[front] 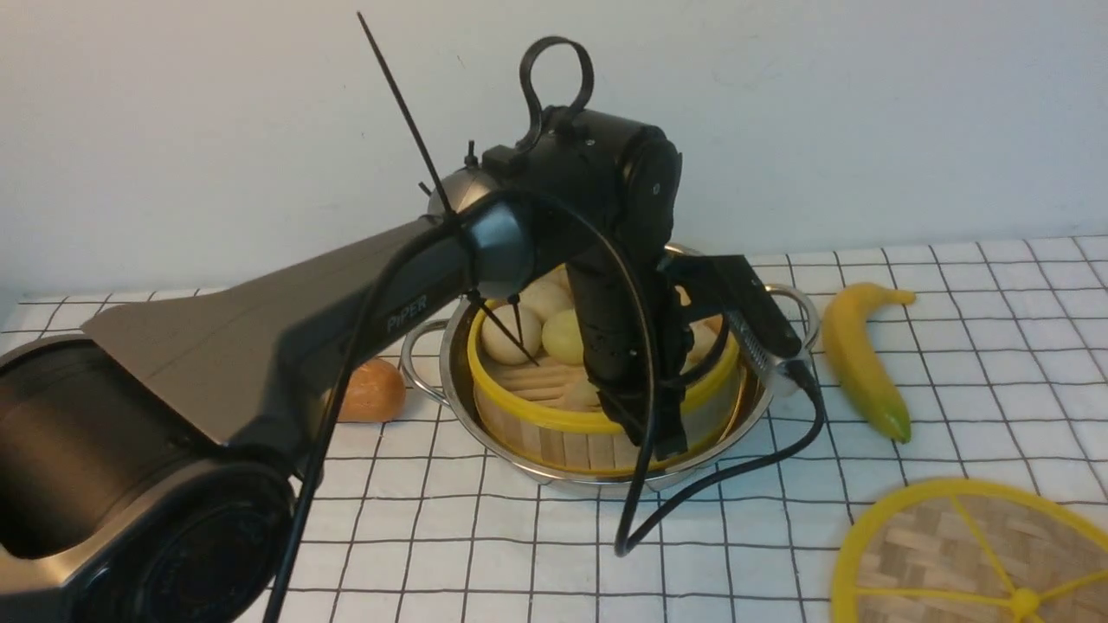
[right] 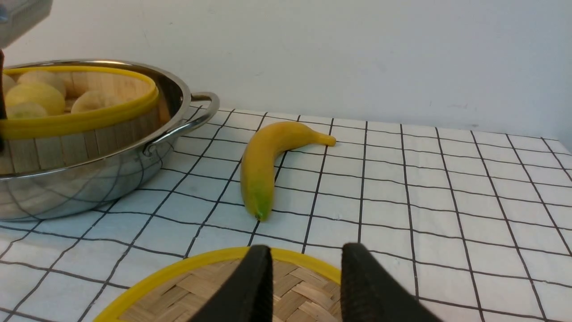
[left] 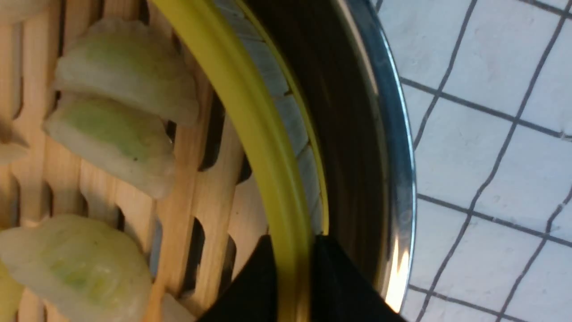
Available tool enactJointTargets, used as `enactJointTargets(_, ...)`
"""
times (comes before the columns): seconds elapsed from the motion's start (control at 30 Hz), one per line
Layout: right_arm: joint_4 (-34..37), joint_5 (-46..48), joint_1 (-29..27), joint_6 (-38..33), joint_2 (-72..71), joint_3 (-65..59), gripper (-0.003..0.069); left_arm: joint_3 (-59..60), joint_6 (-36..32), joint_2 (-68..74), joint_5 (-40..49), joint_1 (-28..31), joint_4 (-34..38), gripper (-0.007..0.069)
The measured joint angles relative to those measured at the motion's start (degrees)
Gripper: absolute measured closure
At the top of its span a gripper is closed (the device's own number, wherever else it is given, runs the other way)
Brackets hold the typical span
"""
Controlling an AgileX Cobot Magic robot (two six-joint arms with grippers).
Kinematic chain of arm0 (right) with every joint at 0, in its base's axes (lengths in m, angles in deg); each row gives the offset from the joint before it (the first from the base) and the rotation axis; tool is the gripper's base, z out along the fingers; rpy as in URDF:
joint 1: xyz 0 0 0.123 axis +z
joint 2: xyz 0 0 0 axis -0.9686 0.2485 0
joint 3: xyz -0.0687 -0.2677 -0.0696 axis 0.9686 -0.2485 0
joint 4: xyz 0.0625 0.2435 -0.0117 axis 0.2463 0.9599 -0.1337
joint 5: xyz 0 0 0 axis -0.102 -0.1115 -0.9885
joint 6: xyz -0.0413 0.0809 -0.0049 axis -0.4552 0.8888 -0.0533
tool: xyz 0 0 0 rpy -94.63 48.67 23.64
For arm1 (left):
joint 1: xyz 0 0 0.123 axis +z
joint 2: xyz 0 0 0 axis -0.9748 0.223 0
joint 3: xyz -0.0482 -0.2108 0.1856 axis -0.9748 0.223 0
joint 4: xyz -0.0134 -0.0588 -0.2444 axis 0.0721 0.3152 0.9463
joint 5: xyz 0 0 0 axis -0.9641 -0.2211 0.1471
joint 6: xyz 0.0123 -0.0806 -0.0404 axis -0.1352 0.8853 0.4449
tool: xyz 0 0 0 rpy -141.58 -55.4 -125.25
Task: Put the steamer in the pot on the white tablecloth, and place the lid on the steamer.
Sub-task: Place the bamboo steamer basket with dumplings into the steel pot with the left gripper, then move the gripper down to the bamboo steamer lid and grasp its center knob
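Note:
The steamer (front: 554,415), a bamboo basket with a yellow rim, stands inside the shiny pot (front: 459,407) on the white tablecloth (front: 995,346) and holds buns and dumplings. My left gripper (front: 640,433) reaches down from above, shut on the steamer's near rim. In the left wrist view one finger of this gripper (left: 292,250) is inside the yellow rim (left: 250,112) and one outside, next to the pot wall (left: 397,156). The lid (front: 935,554) lies flat at the front right. My right gripper (right: 307,250) is part open, short of the lid's far edge (right: 201,286), holding nothing.
A yellow banana (front: 857,355) lies right of the pot, between it and the lid. A brown bread roll (front: 372,389) sits by the pot's left handle. A black cable hangs in a loop from my left arm in front of the pot. The wall stands close behind.

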Motion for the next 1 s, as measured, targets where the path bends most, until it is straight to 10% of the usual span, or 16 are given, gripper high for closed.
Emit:
enactJointTargets(0.23, 0.0, 0.0, 0.0, -0.12, 0.0, 0.0, 0.0416, -1.36, 2.7, 0.01, -0.47, -0.06, -0.1, 0.0475)
enactJointTargets(0.57, 0.0, 0.0, 0.0, -0.06, 0.0, 0.0, 0.0416, -1.83, 6.27, -1.17, -1.42, -0.06, -2.76, -0.0038)
enactJointTargets(1.0, 0.0, 0.0, 0.0, -0.02, 0.0, 0.0, 0.0416, -1.87, 20.24, -20.23, -3.69, -0.01, -6.43, 0.0099)
